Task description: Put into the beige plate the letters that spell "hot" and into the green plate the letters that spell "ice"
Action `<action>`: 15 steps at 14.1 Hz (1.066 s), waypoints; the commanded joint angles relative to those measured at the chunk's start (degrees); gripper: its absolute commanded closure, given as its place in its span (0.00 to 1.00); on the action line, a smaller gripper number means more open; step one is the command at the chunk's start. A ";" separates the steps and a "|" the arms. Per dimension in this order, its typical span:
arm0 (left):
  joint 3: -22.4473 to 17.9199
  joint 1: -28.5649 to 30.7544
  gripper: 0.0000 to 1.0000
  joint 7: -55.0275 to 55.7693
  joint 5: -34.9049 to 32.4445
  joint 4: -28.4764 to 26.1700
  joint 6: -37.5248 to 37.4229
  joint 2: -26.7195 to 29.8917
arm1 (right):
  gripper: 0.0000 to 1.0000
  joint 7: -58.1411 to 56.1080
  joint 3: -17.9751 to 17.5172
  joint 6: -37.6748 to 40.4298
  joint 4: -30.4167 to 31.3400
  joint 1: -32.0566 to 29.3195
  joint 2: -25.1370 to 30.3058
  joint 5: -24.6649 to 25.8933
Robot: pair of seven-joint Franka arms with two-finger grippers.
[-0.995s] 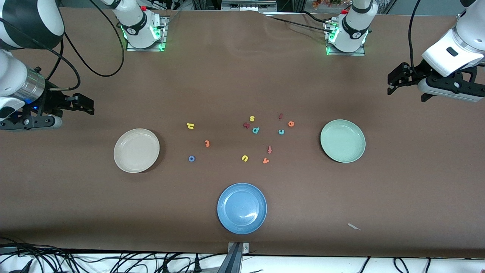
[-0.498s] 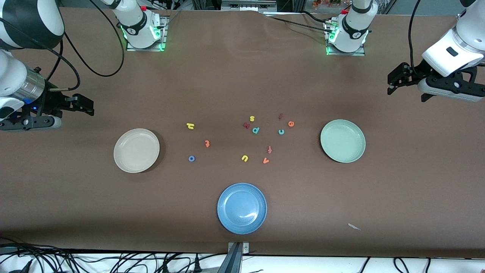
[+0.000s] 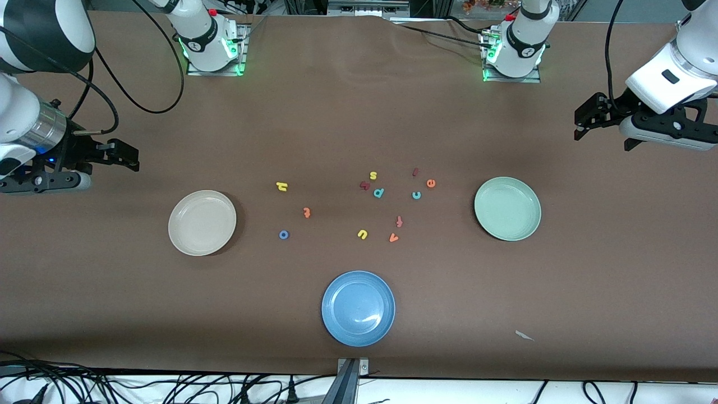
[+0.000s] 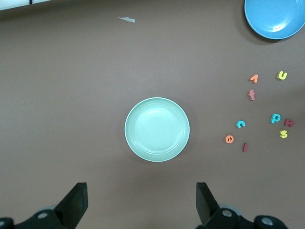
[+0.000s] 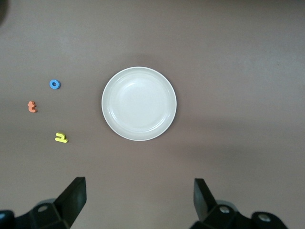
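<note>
Change: nothing differs from a second ago; no letter has shifted, so the task looks unstarted.
Left gripper [image 4: 138, 205]: jaws spread wide, empty, waiting above the table's end beside the green plate [image 3: 507, 209].
Right gripper [image 5: 138, 202]: likewise spread, empty, waiting near the beige plate [image 3: 202, 223].
Hot letters: h [image 3: 282, 186], o [image 3: 284, 234], t [image 3: 306, 212] on the table beside the beige plate.
Ice letters: i [image 3: 415, 171], c [image 3: 416, 194], e [image 3: 430, 183] on the table near the green plate.
</note>
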State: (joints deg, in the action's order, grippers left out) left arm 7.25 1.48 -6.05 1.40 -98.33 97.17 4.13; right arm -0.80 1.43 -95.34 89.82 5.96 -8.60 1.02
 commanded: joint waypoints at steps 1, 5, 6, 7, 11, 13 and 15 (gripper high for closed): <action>0.05 2.03 0.00 -0.98 -0.26 1.39 -1.19 -0.53 | 0.00 0.01 -0.11 -0.02 -0.70 -0.16 -0.28 -0.14; 0.14 2.12 0.00 -0.98 -0.26 1.39 -1.19 -0.62 | 0.00 0.01 -0.11 -0.46 -0.52 -0.16 -0.28 -0.05; 0.14 2.12 0.00 -0.98 -0.17 1.39 -1.19 -0.62 | 0.00 0.09 -0.11 -0.46 -0.52 -0.16 -0.28 -0.05; 0.14 2.12 0.00 -0.98 -0.26 1.39 -1.19 -0.62 | 0.00 0.09 -0.11 -0.54 -0.52 -0.16 -0.28 -0.05; 0.14 2.12 0.00 -0.98 -0.17 1.39 -1.19 -0.62 | 0.00 0.09 -0.11 -0.63 -0.52 -0.16 -0.28 -0.05; 0.05 2.12 0.00 -0.98 -0.17 1.39 -1.19 -0.62 | 0.00 0.09 -0.11 -0.55 -0.52 -0.07 -0.28 -0.05; 0.05 2.12 0.00 -0.98 -0.26 1.39 -1.19 -0.62 | 0.00 0.09 -0.11 -0.63 -0.52 -0.16 -0.28 -0.14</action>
State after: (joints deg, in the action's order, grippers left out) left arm 7.06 3.20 -6.05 1.40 -98.33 97.07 4.06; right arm -0.78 1.43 -95.79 89.82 5.96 -8.64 1.02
